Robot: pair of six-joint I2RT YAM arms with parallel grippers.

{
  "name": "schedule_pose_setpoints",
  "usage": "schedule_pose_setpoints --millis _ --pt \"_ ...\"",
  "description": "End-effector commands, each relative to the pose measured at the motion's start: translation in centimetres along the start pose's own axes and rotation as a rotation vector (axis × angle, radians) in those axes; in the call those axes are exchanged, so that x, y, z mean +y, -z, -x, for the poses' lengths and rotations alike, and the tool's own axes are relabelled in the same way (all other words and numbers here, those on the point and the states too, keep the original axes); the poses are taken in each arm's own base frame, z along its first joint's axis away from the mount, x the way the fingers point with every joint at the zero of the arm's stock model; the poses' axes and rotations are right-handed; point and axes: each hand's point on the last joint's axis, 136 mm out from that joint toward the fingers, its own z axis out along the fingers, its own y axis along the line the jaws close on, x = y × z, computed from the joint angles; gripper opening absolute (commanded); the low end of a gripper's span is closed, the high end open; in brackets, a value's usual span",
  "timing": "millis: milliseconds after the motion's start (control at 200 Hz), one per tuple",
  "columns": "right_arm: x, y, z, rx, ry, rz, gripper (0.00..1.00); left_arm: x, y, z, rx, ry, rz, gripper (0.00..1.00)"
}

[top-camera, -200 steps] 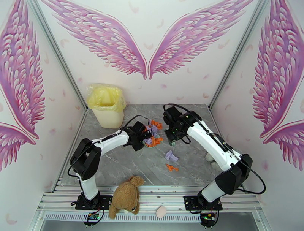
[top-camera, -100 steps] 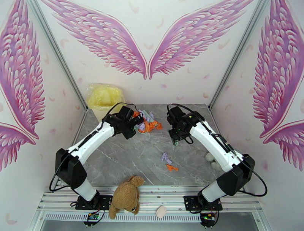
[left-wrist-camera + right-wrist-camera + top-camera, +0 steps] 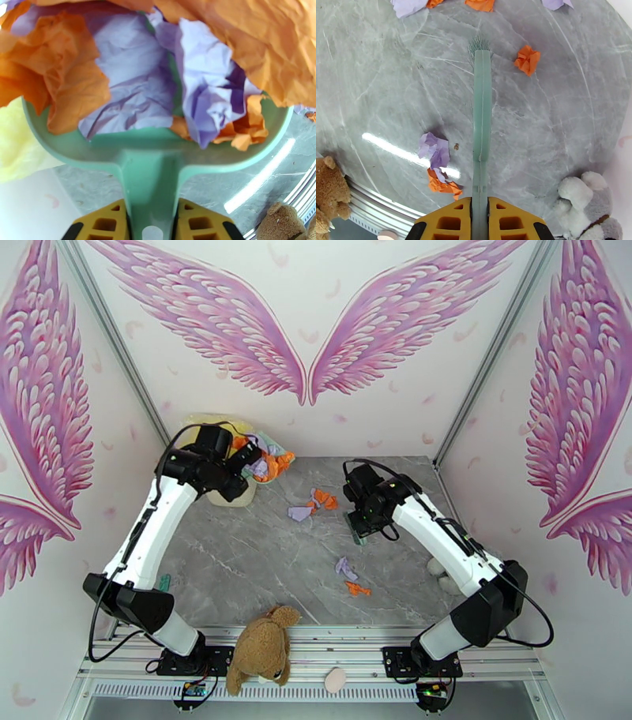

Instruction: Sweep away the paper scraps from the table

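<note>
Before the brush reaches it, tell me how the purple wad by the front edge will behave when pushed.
Probably very light: the purple wad is thin, loosely crumpled paper. It should skid or tumble easily, since the table looks smooth and glossy. Being soft, it may squash against the brush and nudge the orange scrap beside it.

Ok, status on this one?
Left claw shut on loaded dustpan, at the bin. Right claw shut on brush. Paper scraps loose on table. Plush toy off at near edge.
</note>
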Motion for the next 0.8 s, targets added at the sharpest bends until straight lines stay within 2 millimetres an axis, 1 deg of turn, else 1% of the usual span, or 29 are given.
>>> schedule_pose_setpoints --millis 0,30,95,305,395,510,675,795 --pt "0.6 0.1 0.6 -0.038 0.009 0.043 0.0 2.2 2.3 -0.1 -0.003 0.032 0.044 0.0" --pt "0.7 0.0 0.6 -0.038 0.011 0.049 0.0 3.0 2.7 -0.1 -0.006 0.051 0.061 0.0" --pt "0.7 -0.1 0.6 -0.038 0.014 0.053 0.0 4.6 2.8 -0.4 0.003 0.085 0.103 0.0" --pt "1.2 -0.2 0.5 -0.042 0.025 0.079 0.0 9.7 2.0 -2.6 0.034 0.217 0.167 0.0" --pt "1.6 -0.5 0.1 -0.036 0.028 0.1 0.0 11.7 1.8 -3.1 0.029 0.264 0.194 0.0" --pt "2.0 -1.0 -0.3 -0.03 0.03 0.118 0.0 14.6 1.4 -3.7 0.045 0.303 0.268 0.0" --pt "2.3 -1.5 -0.7 -0.032 0.027 0.136 0.0 17.0 0.1 -3.2 0.09 0.28 0.386 0.0" --pt "2.5 -2.1 -1.1 -0.024 0.028 0.144 0.0 18.1 -0.7 -2.9 0.176 0.181 0.524 0.0"
